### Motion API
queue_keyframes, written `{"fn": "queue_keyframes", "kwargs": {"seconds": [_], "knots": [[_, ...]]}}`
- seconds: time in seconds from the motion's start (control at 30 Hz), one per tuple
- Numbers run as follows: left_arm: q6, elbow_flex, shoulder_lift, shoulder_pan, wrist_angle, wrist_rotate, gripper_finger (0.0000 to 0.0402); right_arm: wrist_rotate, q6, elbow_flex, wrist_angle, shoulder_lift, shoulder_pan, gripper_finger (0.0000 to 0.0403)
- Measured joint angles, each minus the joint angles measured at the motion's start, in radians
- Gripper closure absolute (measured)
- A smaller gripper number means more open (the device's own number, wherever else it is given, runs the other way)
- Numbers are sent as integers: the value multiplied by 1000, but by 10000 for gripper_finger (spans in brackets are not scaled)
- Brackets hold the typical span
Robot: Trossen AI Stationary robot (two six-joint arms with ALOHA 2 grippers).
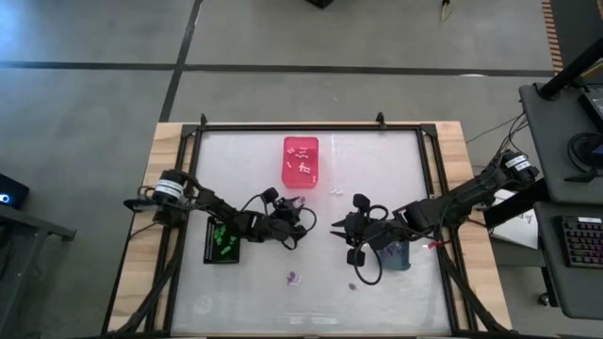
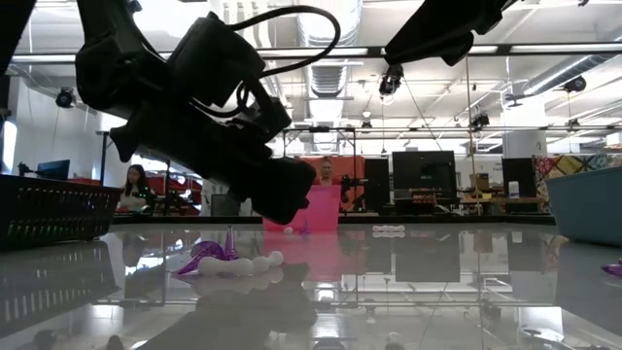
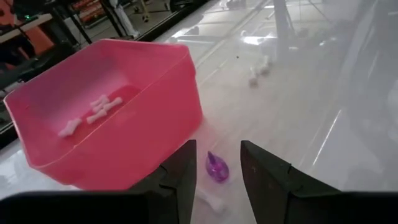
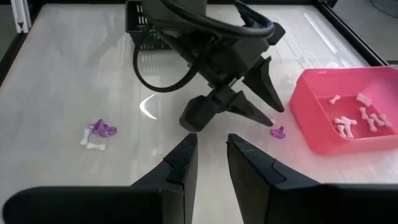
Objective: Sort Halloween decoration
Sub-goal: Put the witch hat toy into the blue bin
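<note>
The left arm reaches in from the counter's (image 1: 415, 282) left edge toward the middle, its hand (image 1: 294, 218) low over the surface just near of the pink bin (image 1: 301, 161), fingers (image 3: 186, 174) spread apart with nothing between them; in its wrist view a purple piece (image 3: 217, 168) lies on the counter between the fingertips, close against the pink bin's wall, with a white bone-shaped piece (image 3: 211, 200) just beside it. The right arm comes in from the right edge, its hand (image 1: 341, 229) facing the left one across a small gap near the counter's middle, its fingers (image 4: 180, 165) also parted and empty. The pink bin sits at the far middle of the counter and holds several white bone-shaped pieces (image 4: 351, 118). A black bin (image 1: 222, 242) under the left arm holds green pieces (image 1: 221, 240). A grey-blue bin (image 1: 395, 254) stands below the right arm; its contents cannot be made out. On the bare counter, a small cluster of purple and white pieces (image 4: 96, 134) lies near the front, a couple of white pieces (image 1: 334, 191) lie just right of the pink bin, and another small piece (image 1: 352, 285) lies farther right near the front.
</note>
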Motion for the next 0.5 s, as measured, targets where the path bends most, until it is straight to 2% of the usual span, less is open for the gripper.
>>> {"fn": "queue_keyframes", "kwargs": {"seconds": [0.37, 0.5], "knots": [[-14, 0, 0, 22, 0, 48, 294, 0, -3, -10, -1, 0, 0, 323], [-16, 0, 20, 25, 54, 53, 294, 0, -2, -15, 0, 0, 0, 323]]}}
